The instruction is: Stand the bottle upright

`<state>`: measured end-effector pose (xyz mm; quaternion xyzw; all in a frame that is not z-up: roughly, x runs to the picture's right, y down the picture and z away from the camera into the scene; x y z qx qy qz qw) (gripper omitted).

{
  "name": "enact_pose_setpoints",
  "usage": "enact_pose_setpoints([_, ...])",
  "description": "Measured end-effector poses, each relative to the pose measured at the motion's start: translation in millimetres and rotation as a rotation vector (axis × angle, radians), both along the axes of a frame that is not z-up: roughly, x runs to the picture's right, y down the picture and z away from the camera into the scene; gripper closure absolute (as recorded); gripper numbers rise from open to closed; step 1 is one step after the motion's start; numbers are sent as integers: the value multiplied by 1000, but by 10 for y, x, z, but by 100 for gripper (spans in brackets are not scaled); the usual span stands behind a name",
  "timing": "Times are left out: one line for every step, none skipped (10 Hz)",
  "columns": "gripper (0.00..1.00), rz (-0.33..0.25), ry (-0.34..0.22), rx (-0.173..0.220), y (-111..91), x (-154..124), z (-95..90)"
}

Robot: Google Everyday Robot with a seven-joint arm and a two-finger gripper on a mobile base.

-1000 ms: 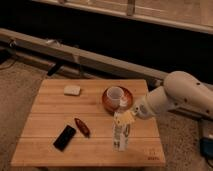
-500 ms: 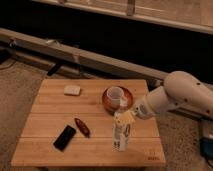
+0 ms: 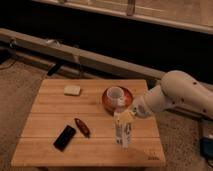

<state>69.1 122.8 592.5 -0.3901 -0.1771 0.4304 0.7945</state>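
Note:
The white bottle stands upright on the wooden table near its front right part, with its dark-printed label facing me. My gripper is at the bottle's top, coming in from the right on the white arm. The bottle's cap is hidden by the gripper.
A white cup sits on a red-brown saucer just behind the bottle. A black phone and a small dark red object lie at front left. A small pale block lies at back left. A rail and wall run behind the table.

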Motion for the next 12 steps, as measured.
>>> enact_pose_setpoints([57,-19,-3,19,-11,-14,13])
enact_pose_setpoints([69,-42,-12,37,-35,-85,41])
enact_pose_setpoints([78,-59,-16,40,-34,-126,58])
enact_pose_setpoints([86,-73,-20,45,-21,-133,76])
enact_pose_setpoints([92,-77,-20,48,-20,-130,77])
enact_pose_setpoints([93,-77,-20,47,-19,-129,78])
enact_pose_setpoints([93,-78,-21,48,-21,-136,78])
enact_pose_setpoints([92,-79,-21,48,-22,-139,77])
enact_pose_setpoints([85,-79,-21,48,-21,-138,78])
enact_pose_setpoints([75,-79,-21,48,-21,-139,78])
enact_pose_setpoints([67,-78,-22,47,-19,-138,80])
enact_pose_setpoints([56,-78,-22,47,-19,-138,81])
